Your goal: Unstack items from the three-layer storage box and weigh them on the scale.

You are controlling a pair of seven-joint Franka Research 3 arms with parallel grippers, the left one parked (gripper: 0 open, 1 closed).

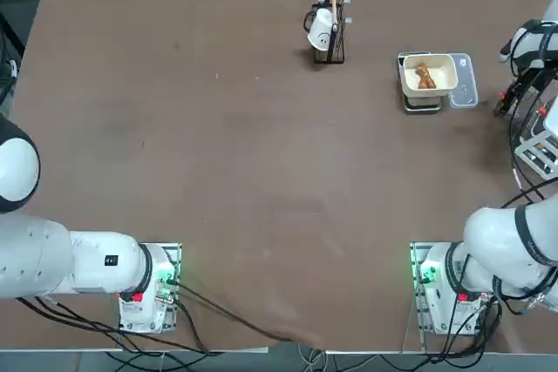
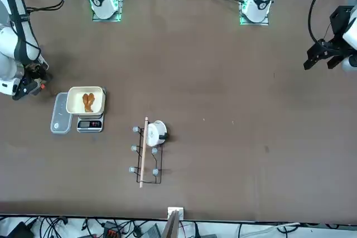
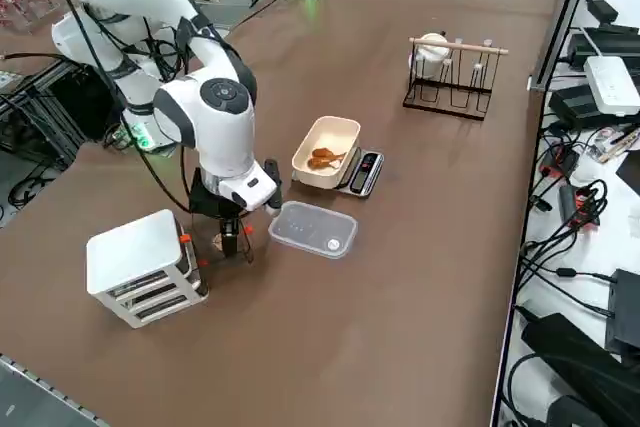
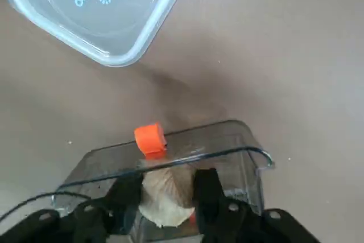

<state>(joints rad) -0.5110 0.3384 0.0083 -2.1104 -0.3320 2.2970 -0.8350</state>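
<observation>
1. My right fingers (image 4: 168, 197) reach down into a clear, smoky drawer (image 4: 227, 152) with an orange knob (image 4: 150, 139), pulled out from the three-layer storage box (image 3: 140, 265).
2. A pale, roundish item (image 4: 165, 192) sits between my two black fingers, which press against its sides; I am grasping it, and it sits low inside the drawer.
3. From the right side, my hand (image 3: 238, 232) hangs just beside the white box, at the tabletop's (image 3: 400, 297) near corner, pointing down.
4. A translucent lid (image 3: 313, 228) with a bear and paw print lies flat on the tabletop just beyond my hand, between the box and the scale (image 3: 362, 172).
5. The cream tray (image 3: 327, 150) rests on the scale, and the brown lumpy item (image 3: 322, 158) lies inside it.
6. Farther off stands a thin dark cup stand (image 3: 450, 87) with a wooden bar, a white cup (image 3: 433, 48) hanging on one end.
</observation>
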